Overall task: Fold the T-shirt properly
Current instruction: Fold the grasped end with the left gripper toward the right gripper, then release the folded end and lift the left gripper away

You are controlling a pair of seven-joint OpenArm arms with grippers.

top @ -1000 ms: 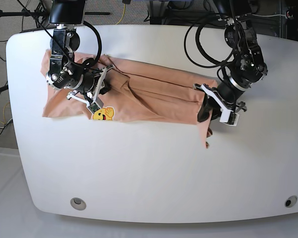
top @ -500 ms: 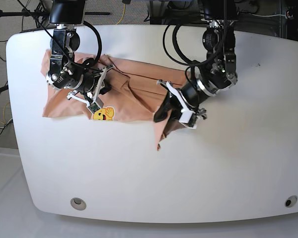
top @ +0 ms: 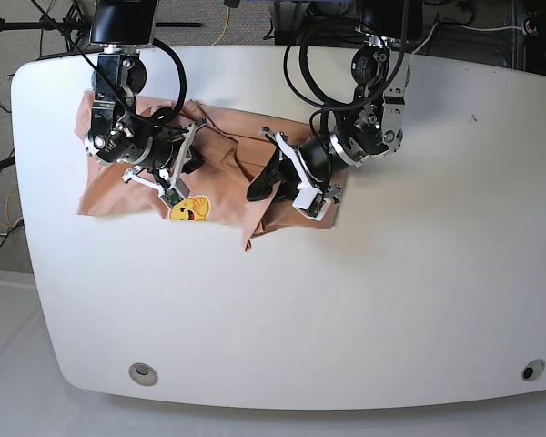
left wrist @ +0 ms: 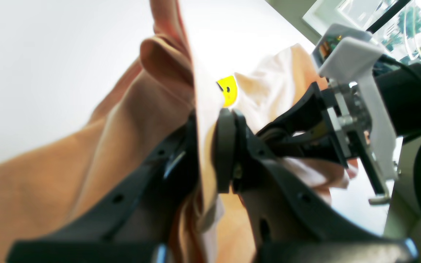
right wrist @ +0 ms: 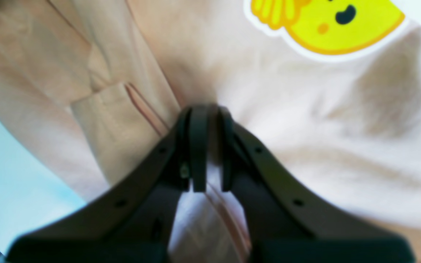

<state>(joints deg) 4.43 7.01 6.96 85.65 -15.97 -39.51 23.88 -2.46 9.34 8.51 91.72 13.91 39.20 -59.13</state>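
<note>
I was mid-fold: my left gripper point(top: 259, 189) pinched the T-shirt point(top: 223, 159) hem above the tabletop's point(top: 419, 300) middle part, and my right gripper point(top: 184, 162) pinched cloth beside the smiley point(top: 189, 209). Next, I judged, lay hem down squarely.

Soft, matt, creased cotton-like T-shirt point(top: 227, 168) cloth; smooth, faintly glossy white table point(top: 391, 291); matt black plastic jaws.
</note>
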